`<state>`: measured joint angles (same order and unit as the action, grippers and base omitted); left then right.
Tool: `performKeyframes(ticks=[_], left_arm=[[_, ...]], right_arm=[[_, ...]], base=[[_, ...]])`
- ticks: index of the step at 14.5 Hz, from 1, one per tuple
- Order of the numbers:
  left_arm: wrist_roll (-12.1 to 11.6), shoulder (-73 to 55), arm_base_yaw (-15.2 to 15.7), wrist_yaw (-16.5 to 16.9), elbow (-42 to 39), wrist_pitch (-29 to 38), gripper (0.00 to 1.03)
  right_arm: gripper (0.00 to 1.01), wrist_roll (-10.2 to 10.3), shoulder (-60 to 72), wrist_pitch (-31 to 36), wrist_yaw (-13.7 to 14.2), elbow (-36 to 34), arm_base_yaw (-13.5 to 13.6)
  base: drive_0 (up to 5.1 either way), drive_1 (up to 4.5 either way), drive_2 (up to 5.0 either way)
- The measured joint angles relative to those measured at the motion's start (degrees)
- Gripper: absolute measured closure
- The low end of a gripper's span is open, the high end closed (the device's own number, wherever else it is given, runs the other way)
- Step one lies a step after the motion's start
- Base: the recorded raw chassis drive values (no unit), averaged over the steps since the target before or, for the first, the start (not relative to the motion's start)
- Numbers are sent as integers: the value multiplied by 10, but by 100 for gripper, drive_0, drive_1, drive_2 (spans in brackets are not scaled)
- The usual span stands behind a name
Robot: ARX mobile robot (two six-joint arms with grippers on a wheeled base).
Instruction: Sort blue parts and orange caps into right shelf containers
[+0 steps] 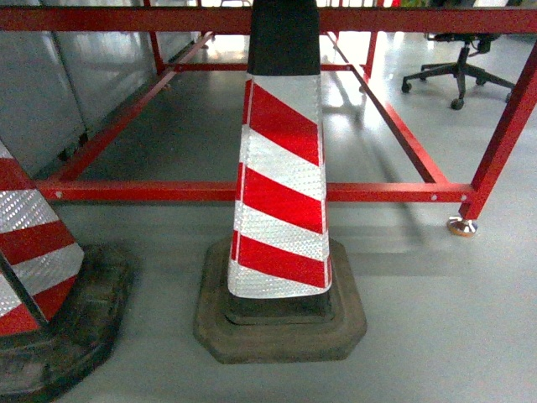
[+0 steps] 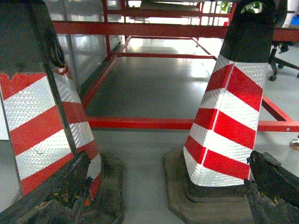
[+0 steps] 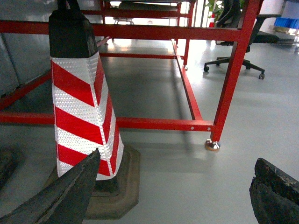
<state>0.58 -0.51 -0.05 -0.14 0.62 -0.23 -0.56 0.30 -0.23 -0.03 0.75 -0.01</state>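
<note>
No blue parts or orange caps show in any view. My left gripper (image 2: 169, 161) is open, its black fingers (image 2: 60, 191) spread wide near the floor with nothing between them; it faces the gap between two traffic cones. My right gripper (image 3: 177, 158) is also open and empty, low over bare grey floor, with a cone to its left. Neither gripper appears in the head view.
A red-and-white striped cone (image 1: 281, 185) on a black rubber base stands directly ahead, with a second cone (image 1: 33, 252) at the left. Behind them runs a red-framed table (image 1: 252, 191) with a foot (image 1: 461, 225) at right. An office chair (image 1: 457, 67) stands far right.
</note>
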Motion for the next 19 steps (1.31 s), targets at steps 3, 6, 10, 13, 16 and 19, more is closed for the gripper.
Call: performKeyframes(ticks=[3, 6, 10, 13, 16, 19], left_arm=[[0, 0, 0, 0, 0, 0, 5], [0, 0, 0, 0, 0, -2, 5], [-2, 0, 0, 1, 0, -1, 5], [-5, 0, 0, 1, 0, 0, 5], [-6, 0, 0, 1, 0, -1, 5], [-6, 0, 0, 1, 0, 0, 5]], right_arm=[[3, 0, 0, 0, 0, 0, 0], [3, 0, 0, -2, 0, 0, 0], [3, 1, 0, 0, 0, 0, 0], [3, 2, 0, -1, 0, 0, 0], [3, 3, 0, -1, 0, 0, 0], [3, 5, 0, -1, 0, 0, 0]], base=[[0, 0, 0], [0, 0, 0], [0, 0, 0], [0, 0, 0], [0, 0, 0], [0, 0, 0]])
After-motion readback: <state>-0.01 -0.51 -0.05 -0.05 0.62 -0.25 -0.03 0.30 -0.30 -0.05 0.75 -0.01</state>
